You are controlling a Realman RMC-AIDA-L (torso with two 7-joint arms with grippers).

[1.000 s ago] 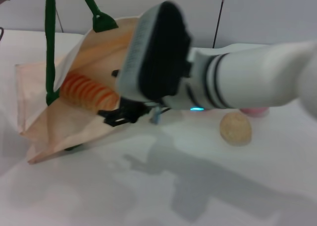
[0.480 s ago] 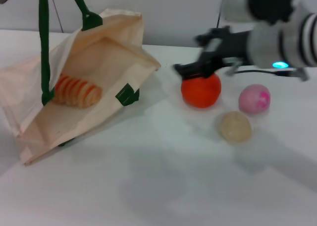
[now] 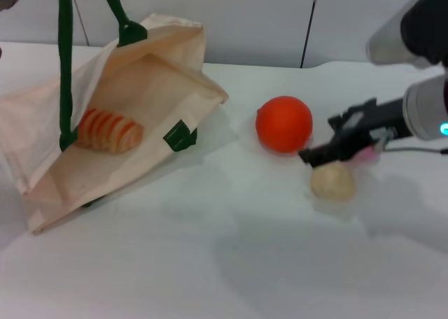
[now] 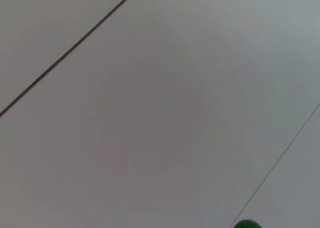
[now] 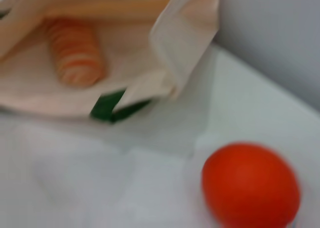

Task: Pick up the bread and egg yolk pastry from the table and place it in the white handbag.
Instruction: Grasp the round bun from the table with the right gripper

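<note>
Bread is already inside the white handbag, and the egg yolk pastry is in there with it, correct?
Half right. The bread lies inside the white handbag, but the head view shows the egg yolk pastry on the table, right gripper just above it.

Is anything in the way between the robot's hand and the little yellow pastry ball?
No. The right gripper hangs just above the egg yolk pastry, nothing between them. The orange ball sits beside it, toward the white handbag.

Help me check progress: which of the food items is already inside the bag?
The bread, the striped orange-and-cream loaf, lies inside the white handbag; the egg yolk pastry and orange ball sit on the table.
</note>
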